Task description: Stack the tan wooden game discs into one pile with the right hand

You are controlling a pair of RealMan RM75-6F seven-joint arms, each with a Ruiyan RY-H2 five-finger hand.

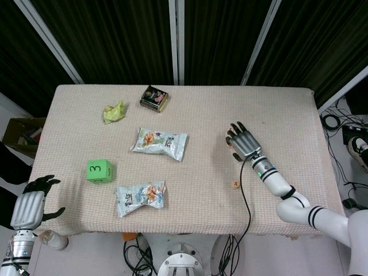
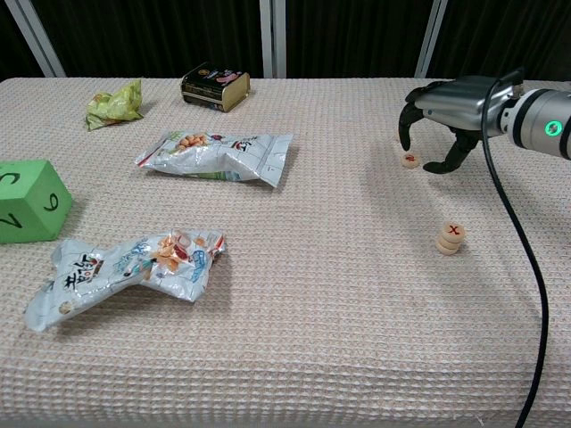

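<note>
Seen from the head: hovering with fingers spread and holding nothing, right hand (image 1: 241,140) over the loose discs on the table (image 1: 276,115), with the small pile of tan discs (image 1: 234,184) lying apart nearer the front edge; hanging off the front left corner, left hand (image 1: 31,206) with fingers loosely apart and empty. Seen from the chest: arching with fingertips curled downward above one tan disc (image 2: 410,160), not clearly touching it, and standing well apart from the stacked pile marked with a red X.

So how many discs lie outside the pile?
1 in view: a disc under the right hand, beyond the pile. The hand could hide more.
</note>
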